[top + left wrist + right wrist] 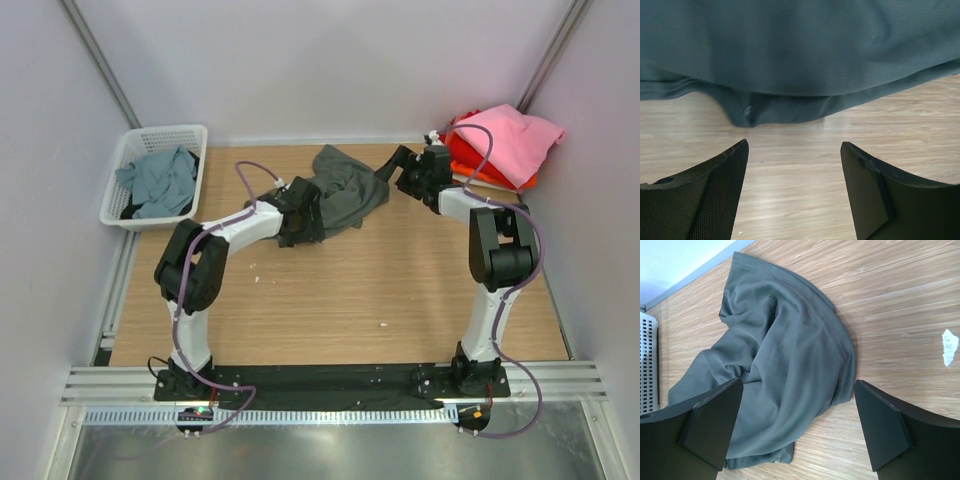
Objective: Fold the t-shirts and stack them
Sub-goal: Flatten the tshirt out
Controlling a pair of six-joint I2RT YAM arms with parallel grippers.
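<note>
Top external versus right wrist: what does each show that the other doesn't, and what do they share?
Only top external: the teal shirt, the pink shirt at far right, and the left pincer at the grey shirt. Only right wrist: the hem stitching up close, and the right pincer open, holding nothing. Both: the crumpled grey shirt on the table, and the basket.

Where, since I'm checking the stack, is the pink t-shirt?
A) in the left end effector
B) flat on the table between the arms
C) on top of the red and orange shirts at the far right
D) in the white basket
C: the pink t-shirt lies over the red and orange shirts in the far right corner.
</note>
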